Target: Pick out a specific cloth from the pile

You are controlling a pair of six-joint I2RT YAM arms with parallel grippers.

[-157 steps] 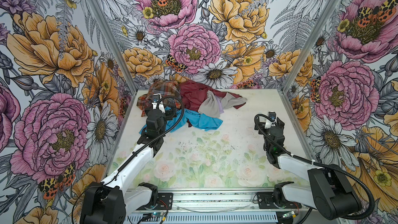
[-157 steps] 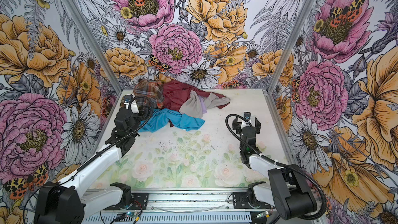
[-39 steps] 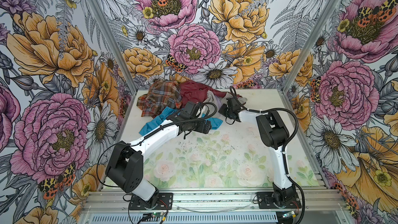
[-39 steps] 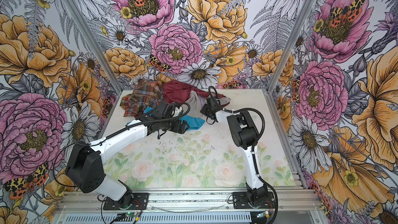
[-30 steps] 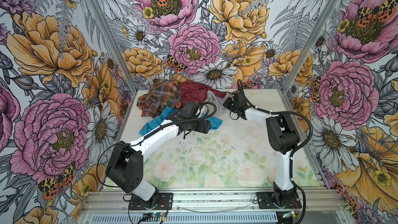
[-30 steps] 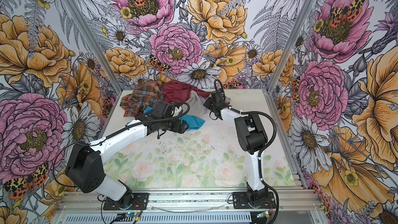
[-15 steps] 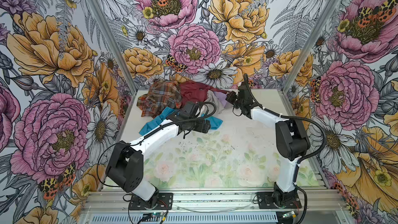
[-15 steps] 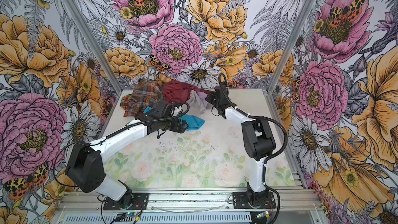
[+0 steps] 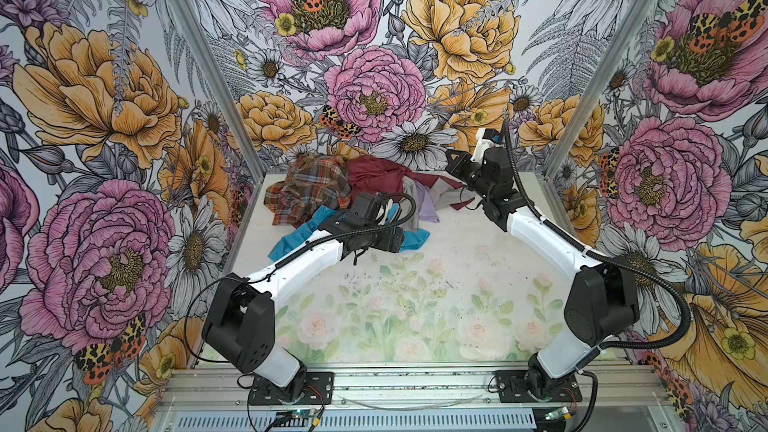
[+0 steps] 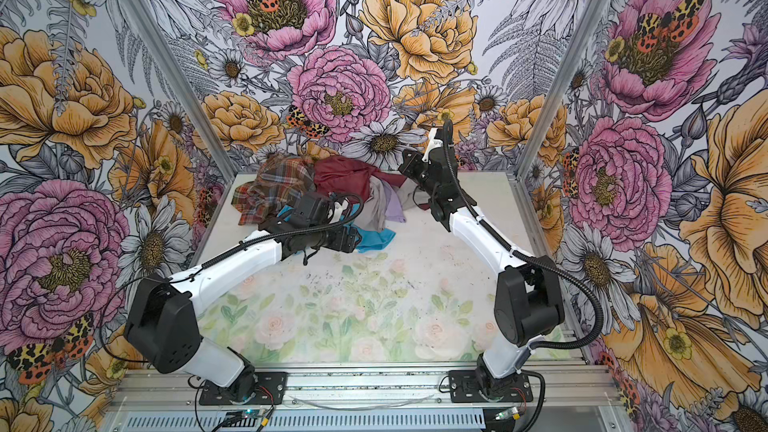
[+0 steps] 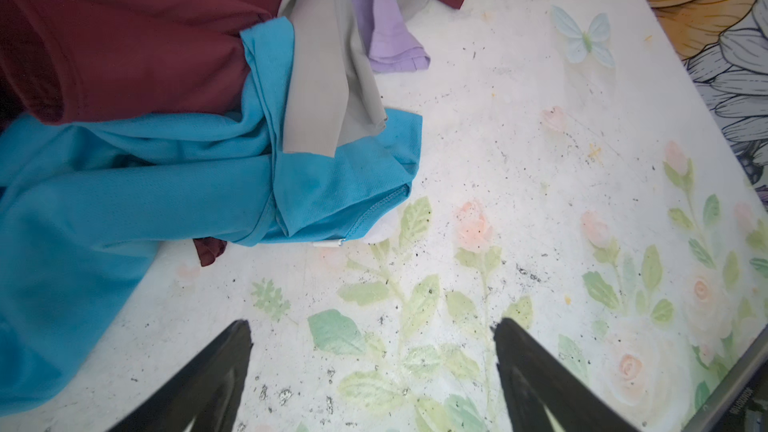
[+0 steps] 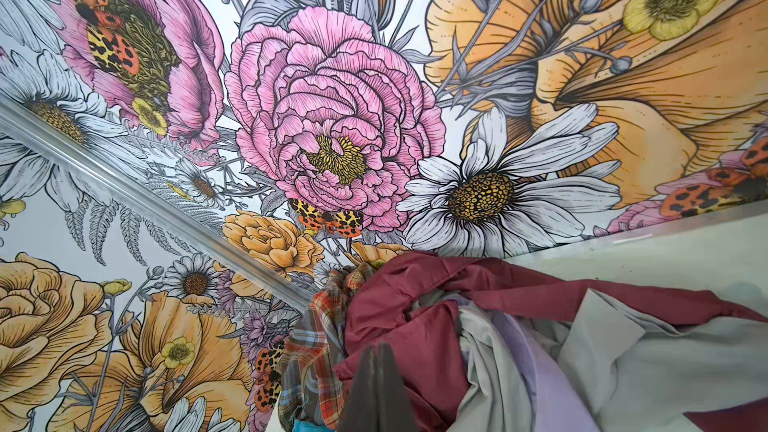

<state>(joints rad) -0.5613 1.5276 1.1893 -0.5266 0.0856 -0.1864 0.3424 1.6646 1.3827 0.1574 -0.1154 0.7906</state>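
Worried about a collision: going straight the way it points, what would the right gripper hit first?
Likely the crumpled maroon fabric cloth: the shut right gripper aims at it. Depth is unclear; it might pass above it to the flower-printed back wall.

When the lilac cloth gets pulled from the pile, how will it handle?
Probably floppy: the lilac cloth drapes in soft folds. Likely light, since it looks thin. It sits between folds of the grey cloth, so pulling may drag that along.

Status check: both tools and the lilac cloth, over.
Left tool open, empty, over table near the pile. Right tool shut, empty, up beside the pile. Lilac cloth ungripped, one end showing; grey cloth lapped over it.
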